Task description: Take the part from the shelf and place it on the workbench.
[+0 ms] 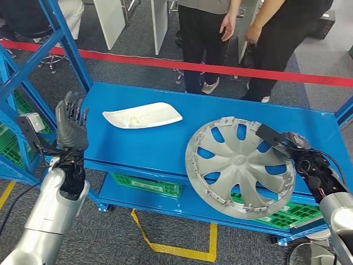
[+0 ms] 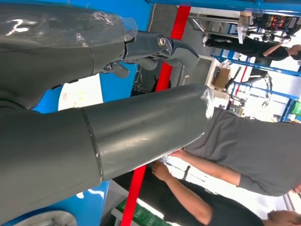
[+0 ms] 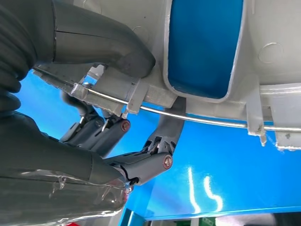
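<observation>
With the right hand (image 1: 291,148) gripping only the hubcap's (image 1: 239,165) rim, its fingers (image 3: 156,157) hooked under, the tilted cover could slip onto the shelf (image 1: 166,146); the left hand (image 1: 71,122) hangs empty, fingers spread.

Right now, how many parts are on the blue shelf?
2. The white panel lies flat toward the back left; the silver wheel cover, gripped by the right hand, overhangs the front right edge.

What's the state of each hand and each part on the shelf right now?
left hand: raised at the shelf's left end, fingers up and apart, holding nothing.
right hand: grips the rim of the wheel cover, thumb on top, fingers underneath.
wheel cover: tilted, overhanging the front edge of the shelf.
white panel: lying flat on the shelf, untouched.
shelf: blue deck carrying both parts.
</observation>
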